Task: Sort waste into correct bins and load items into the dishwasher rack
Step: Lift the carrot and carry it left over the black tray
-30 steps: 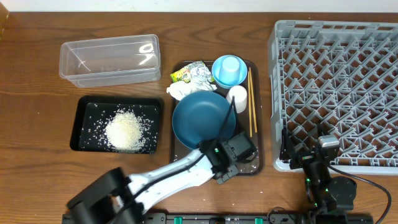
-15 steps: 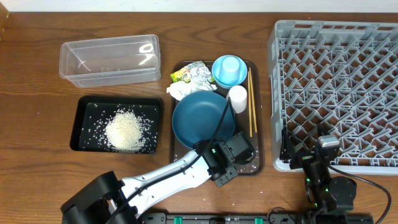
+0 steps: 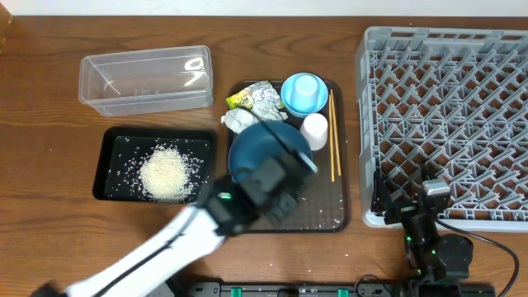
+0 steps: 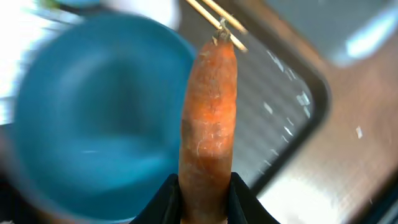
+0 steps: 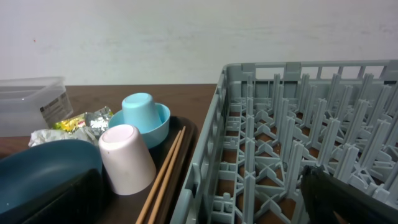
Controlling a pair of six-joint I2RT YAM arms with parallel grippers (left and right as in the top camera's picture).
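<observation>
An orange carrot [image 4: 208, 118] is clamped between the jaws of the left gripper [image 4: 204, 190], with the dark blue bowl [image 4: 93, 112] blurred behind. The right gripper [image 3: 396, 202] is seen, and its jaws are wide apart.

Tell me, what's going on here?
The left arm holds a small orange carrot in its jaws above the dark blue bowl. White rice lies in the black tray. The light blue cup, white cup, chopsticks, wrapper and tissue sit on the brown tray, and the grey rack has no dishes. The right arm rests by the rack.
</observation>
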